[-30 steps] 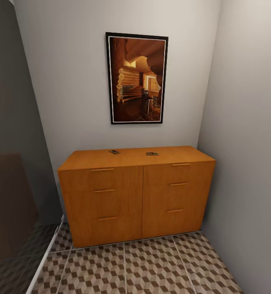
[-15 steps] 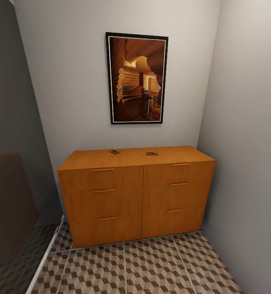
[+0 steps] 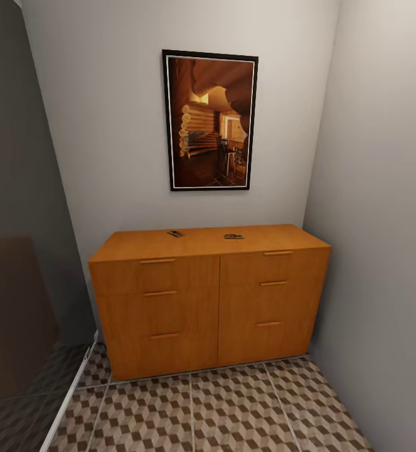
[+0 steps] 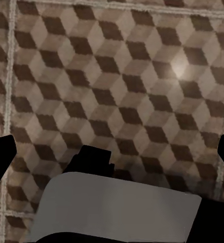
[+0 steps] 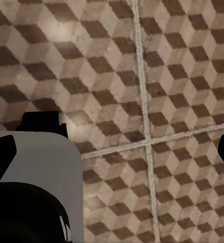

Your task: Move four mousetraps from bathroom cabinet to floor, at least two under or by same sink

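Nothing has moved since a second ago; head view identical across all three frames, no camera drift. Nearest: left end effector [image 4: 112, 154] points down at the bathroom floor [image 4: 127, 86]; its two dark fingertips [image 4: 0, 154] sit at opposite edges of the left wrist view, so spread wide, pinching nothing; grey-white robot body with black parts lies below it in that view. Right end effector [image 5: 112, 152] likewise points at the floor, fingertips [image 5: 1, 154] far apart at the frame edges, nothing between them; grout cross on the tiles under it; grey and black robot body to one side. Neither end effector is near any task thing; only cube-pattern tile under both. Further out in the head view: bathroom floor [image 3: 233, 408] runs up to the cabinet [image 3: 211, 301]; cabinet stands against the back wall, right end close to the side wall, all drawer fronts closed. On the cabinet top, near the back edge: two small flat dark items, one left of centre [image 3: 175, 234], one right of centre [image 3: 233, 236], well apart; too small to confirm as mousetraps. Path from robot to cabinet front is open tile. Dark translucent panel [image 3: 19, 251] at the left with a white strip at its base. Farthest: framed picture [image 3: 210, 120] on the wall above the cabinet.
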Available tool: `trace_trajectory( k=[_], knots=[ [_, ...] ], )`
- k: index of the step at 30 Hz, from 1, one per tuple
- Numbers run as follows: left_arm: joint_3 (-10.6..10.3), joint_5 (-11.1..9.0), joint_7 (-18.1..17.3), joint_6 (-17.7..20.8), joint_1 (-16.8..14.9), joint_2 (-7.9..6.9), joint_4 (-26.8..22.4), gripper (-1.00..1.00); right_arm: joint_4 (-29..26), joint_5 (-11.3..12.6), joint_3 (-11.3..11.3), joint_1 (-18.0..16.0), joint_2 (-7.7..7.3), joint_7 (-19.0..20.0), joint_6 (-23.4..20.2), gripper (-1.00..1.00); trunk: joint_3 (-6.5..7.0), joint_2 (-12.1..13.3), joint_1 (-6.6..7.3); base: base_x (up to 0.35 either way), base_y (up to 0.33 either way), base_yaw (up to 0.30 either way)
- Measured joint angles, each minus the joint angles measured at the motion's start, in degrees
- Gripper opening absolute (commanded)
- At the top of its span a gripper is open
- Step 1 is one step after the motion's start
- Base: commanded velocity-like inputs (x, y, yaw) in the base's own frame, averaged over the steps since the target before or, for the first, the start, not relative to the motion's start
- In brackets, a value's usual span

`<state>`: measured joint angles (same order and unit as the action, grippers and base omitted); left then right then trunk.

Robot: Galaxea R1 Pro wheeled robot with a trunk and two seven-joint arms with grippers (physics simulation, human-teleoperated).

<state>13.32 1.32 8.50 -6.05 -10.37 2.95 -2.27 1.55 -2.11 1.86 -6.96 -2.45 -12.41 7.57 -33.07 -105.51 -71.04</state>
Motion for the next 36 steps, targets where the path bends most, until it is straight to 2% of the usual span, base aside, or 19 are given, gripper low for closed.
trace_trajectory(
  k=[5,9,10,14,22,24,25,29,33,36],
  knots=[
    [-0.12,1.11,-0.01,0.31,-0.03,0.00,-5.99,1.00,-1.18,-0.35,0.09,-0.04,-0.29,0.18,0.09,1.00,0.00,0.00,0.00,0.000,0.000,0.000],
    [-0.13,2.27,0.00,0.51,-0.05,0.02,-10.69,1.00,-4.49,-0.50,0.15,-0.04,-0.51,0.30,-0.12,1.00,0.00,0.00,0.00,0.000,0.000,0.000],
    [-0.12,3.40,-0.11,1.05,-0.13,0.08,-15.97,1.00,-9.65,-0.57,0.24,-0.11,-0.65,0.35,-2.44,1.00,0.02,0.00,0.00,0.000,0.000,0.000],
    [-0.15,4.07,-0.11,3.68,-0.06,0.23,-23.58,1.00,-17.30,-0.42,0.08,-0.05,-0.76,0.37,-7.71,1.00,0.01,0.00,0.00,0.000,0.000,0.000],
    [-0.37,4.51,-0.27,13.40,-0.08,0.62,-40.77,1.00,-34.63,-0.27,-0.17,-0.07,-0.81,0.38,-18.29,1.00,0.01,0.00,0.00,0.000,0.000,0.000],
    [-1.56,4.52,-0.32,16.57,-0.08,0.65,-47.43,1.00,-40.89,-0.25,-0.26,-0.06,-0.85,0.36,-21.90,1.00,0.01,0.00,0.00,0.000,0.000,0.000],
    [-3.83,4.53,-0.34,19.26,-0.08,0.68,-53.22,1.00,-46.59,-0.27,-0.51,-0.07,-0.87,0.31,-25.35,1.00,0.02,0.00,0.01,0.000,0.000,0.000],
    [-7.95,4.48,-0.33,23.97,-0.07,0.69,-61.85,1.00,-55.71,-0.25,-1.69,-0.06,-0.86,0.19,-30.53,1.00,0.01,0.00,0.00,0.000,0.000,0.000],
    [-12.68,4.48,-0.29,31.68,-0.06,0.73,-71.90,1.00,-65.64,-0.32,-3.59,-0.05,-0.86,0.17,-37.08,1.00,0.01,0.00,0.00,0.000,0.000,0.000],
    [-15.41,4.45,-0.44,37.37,-0.24,0.94,-78.79,1.00,-73.27,-0.42,-5.00,-0.05,-0.87,0.14,-42.34,1.00,0.01,0.00,0.00,0.000,0.000,0.000]
  ],
)
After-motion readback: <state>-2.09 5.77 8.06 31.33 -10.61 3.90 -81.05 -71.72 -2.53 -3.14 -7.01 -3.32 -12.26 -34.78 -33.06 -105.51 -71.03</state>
